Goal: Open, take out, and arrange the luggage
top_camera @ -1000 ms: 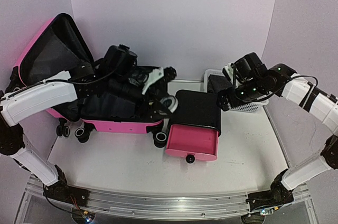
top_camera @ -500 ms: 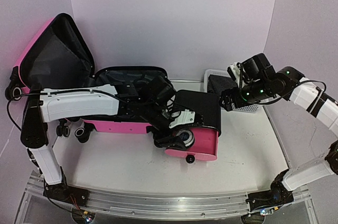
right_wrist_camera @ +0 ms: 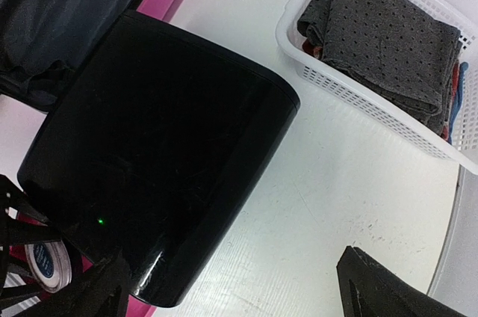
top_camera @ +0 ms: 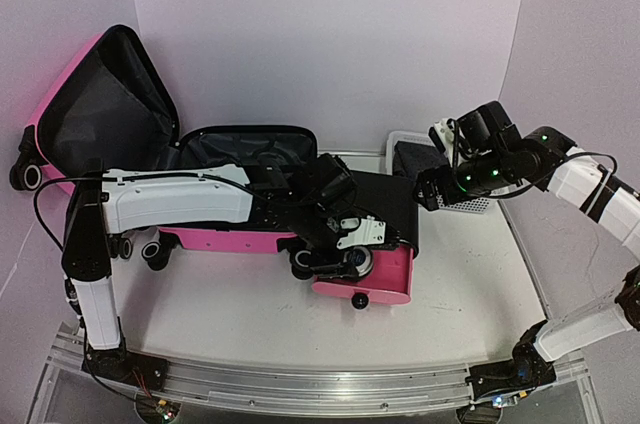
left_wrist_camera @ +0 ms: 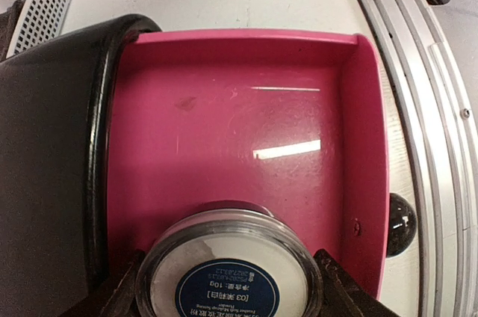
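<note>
The left gripper pinches a round jar with a clear lid and a dark blue label. One finger is pressed on each side of it. The jar hangs over the open pink drawer, close to the black cabinet from which the drawer is pulled out. Whether the jar touches the drawer floor cannot be told. In the left wrist view, the drawer's black knob is to the right of this gripper, outside the front wall.

The luggage lies open just behind and to the left of the left gripper. Its pink lid stands up at the far left and shows the black lining, and the arm reaches across the lower shell.

The right gripper holds nothing. Its fingers are spread wide above the white table. In the right wrist view the cabinet is ahead and to the left of it. A white mesh basket with a folded grey cloth is ahead and to the right.
</note>
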`<state>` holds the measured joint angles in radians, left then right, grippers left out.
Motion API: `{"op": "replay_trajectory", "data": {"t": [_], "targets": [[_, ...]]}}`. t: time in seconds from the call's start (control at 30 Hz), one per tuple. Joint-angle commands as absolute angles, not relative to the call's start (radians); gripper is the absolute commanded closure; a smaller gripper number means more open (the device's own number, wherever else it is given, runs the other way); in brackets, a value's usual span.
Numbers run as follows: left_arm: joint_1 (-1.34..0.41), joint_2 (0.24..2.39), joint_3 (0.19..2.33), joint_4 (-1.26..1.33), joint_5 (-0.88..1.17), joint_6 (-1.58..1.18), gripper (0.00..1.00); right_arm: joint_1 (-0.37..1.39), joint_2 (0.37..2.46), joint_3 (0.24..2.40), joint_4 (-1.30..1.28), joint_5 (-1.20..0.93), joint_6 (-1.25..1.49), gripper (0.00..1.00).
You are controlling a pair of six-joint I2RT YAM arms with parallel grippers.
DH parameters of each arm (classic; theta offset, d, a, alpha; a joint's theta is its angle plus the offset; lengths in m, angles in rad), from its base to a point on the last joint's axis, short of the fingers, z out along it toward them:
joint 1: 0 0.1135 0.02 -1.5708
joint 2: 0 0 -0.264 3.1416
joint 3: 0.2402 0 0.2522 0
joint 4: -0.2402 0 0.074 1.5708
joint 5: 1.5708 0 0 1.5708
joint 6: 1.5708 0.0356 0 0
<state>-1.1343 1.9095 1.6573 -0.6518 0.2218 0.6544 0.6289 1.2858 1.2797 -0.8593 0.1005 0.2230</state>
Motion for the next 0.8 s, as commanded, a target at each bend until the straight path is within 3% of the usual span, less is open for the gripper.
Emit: {"op": "replay_trajectory", "data": {"t": [0.0, 0.27, 0.37, 0.77], "targets": [[-1.134, 1.898, 1.713, -0.65, 0.17, 0.655, 0.32, 0.629, 1.284, 1.279, -0.82, 0.082, 0.233, 0.02], [-1.134, 1.887, 1.711, -0.653, 0.167, 0.646, 0.25, 0.629, 1.299, 1.285, -0.819, 0.046, 0.223, 0.02], [-1.134, 1.883, 1.71, -0.653, 0.162, 0.644, 0.14, 0.629, 1.299, 1.288, -0.819, 0.03, 0.217, 0.02], [-1.089, 1.776, 1.751, -0.649, 0.285, 0.541, 0.19, 0.629, 1.319, 1.314, -0.872, -0.147, 0.026, 0.02]]}}
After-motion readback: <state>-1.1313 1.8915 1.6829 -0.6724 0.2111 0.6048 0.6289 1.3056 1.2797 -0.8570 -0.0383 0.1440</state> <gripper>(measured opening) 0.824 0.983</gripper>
